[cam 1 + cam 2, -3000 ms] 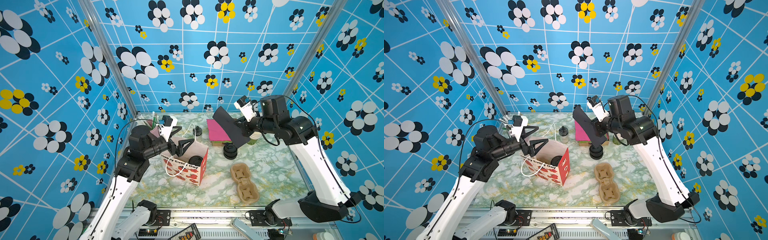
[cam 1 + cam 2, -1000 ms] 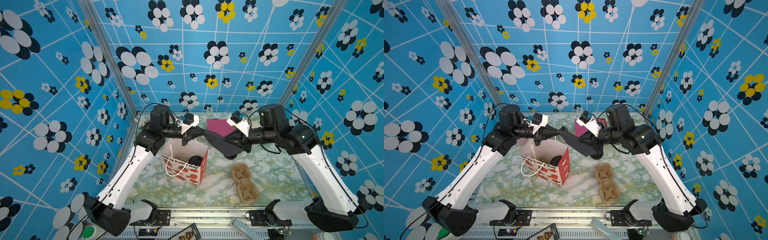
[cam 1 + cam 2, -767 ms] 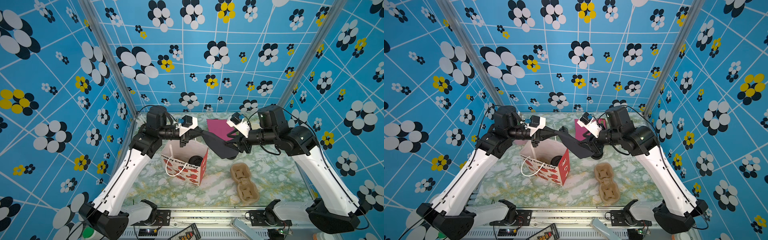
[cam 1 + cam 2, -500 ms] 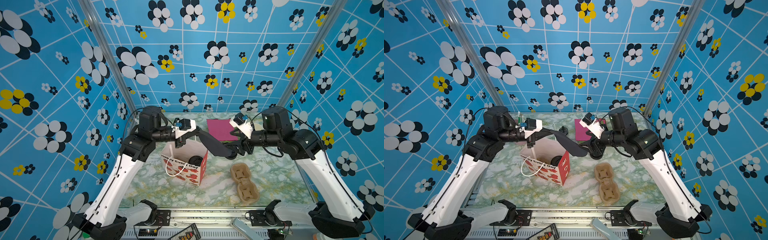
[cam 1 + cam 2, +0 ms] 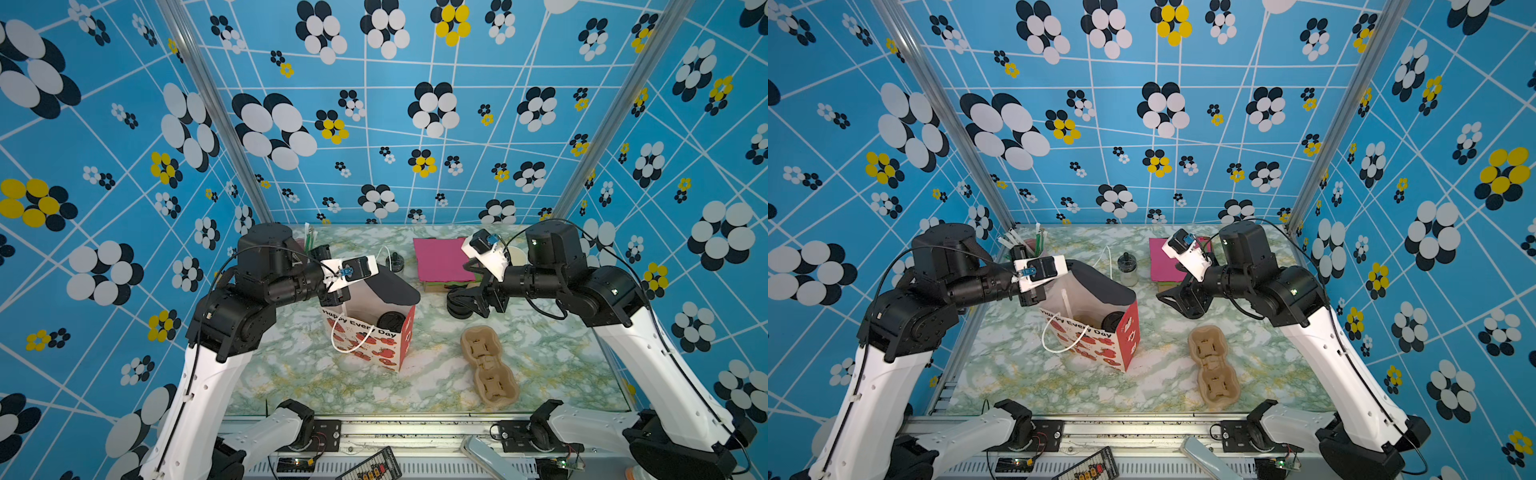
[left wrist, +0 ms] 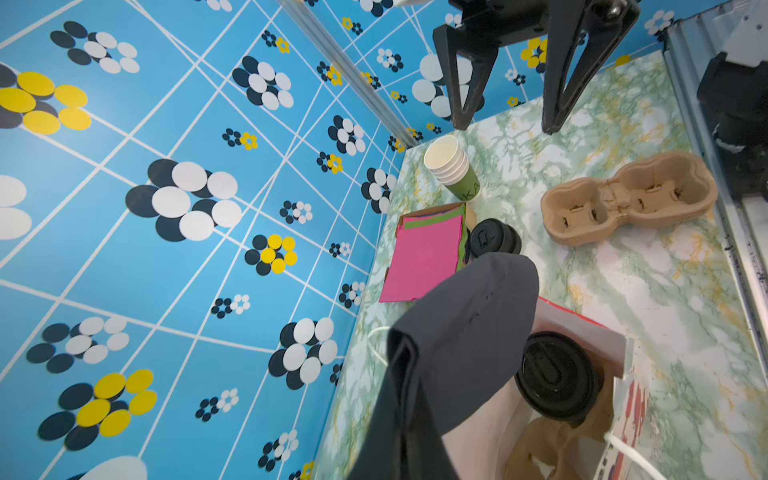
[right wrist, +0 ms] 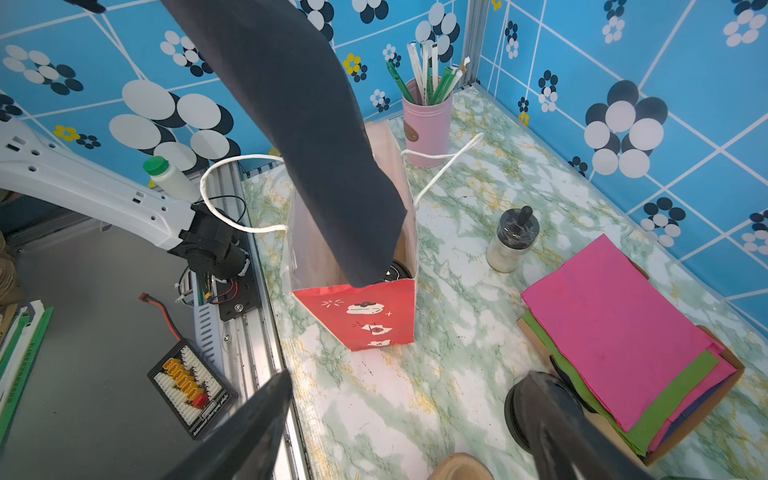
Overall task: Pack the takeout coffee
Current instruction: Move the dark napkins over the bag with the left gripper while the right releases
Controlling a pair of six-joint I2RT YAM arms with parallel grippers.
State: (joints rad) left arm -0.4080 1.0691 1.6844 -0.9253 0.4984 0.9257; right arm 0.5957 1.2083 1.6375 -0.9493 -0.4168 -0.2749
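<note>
- Two jaws pressed together: the left end effector pinches one edge of a dark sheet and holds it above the counter.
- From that grip the dark sheet droops down and forward, and its free end hangs above the open mouth of the gift bag.
- Inside the gift bag stands the takeout coffee, upright, with its black sip lid on. It sits in the corner nearest the bag's red side panel.
- The sheet's lower end covers part of that lid in the right wrist view; it does not touch the lid.
- The right end effector is spread wide and holds nothing. It hovers well above the counter, to the right of the bag and clear of it.
- On the counter below sits the stack of black lids, which lies against a box topped with pink sheets.
- Farther out, a brown cup carrier lies flat and empty near the front edge.
- At the back are a stack of paper cups, a shaker jar and a pink tin of straws.
</note>
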